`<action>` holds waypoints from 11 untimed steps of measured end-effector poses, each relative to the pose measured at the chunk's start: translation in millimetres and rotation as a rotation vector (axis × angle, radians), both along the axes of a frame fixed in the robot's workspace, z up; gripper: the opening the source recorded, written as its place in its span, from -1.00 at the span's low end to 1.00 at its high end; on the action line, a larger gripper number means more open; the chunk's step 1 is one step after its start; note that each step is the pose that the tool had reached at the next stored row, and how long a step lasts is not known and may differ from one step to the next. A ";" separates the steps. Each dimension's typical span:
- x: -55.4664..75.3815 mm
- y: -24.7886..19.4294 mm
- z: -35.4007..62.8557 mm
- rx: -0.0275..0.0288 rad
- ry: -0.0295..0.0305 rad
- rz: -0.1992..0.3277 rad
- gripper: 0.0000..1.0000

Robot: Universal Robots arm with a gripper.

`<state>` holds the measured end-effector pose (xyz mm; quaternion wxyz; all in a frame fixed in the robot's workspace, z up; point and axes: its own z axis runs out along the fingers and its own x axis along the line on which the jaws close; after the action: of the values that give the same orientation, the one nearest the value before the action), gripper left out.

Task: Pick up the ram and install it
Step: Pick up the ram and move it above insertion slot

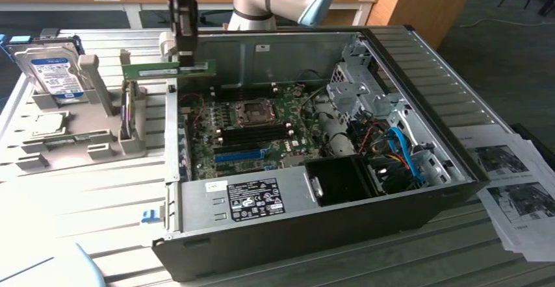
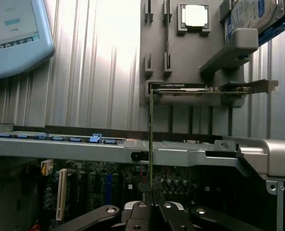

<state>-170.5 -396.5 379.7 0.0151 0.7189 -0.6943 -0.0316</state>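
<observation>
**A:** Which step is being worked on?

**B:** The pick-up is being judged as done and the carrying across as in hand. The ram (image 1: 152, 71) is being held in the air by the pincer (image 1: 184, 67). The pincer is narrow and clamped on the stick's upper edge, toward the end nearer the case (image 1: 433, 86).

**A:** Where is the ram being held, relative to the case?

**B:** Level, just above the case's wall on the side facing the grey holder (image 1: 87, 141). It is half over the opening and half outside it, and nothing is being touched by it. The motherboard (image 1: 260, 144) lies well below, on the case floor.

**A:** What is being called for by the rest of the job?

**B:** By judgement, careful lining up. The stick is having to be brought over the dark slots (image 1: 260, 131) inside the case, beside the processor socket (image 1: 254, 110). Its long edge needs to be parallel to a slot, contacts down, clear of the case wall and cables. Even pressure is likely being needed for seating.
</observation>
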 end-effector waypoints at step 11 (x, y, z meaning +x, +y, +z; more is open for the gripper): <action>39.0 0.0 -0.1 0.0000 0.0001 0.000 -0.79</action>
<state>-131.5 -396.5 379.7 0.0151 0.7188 -0.6943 -0.0316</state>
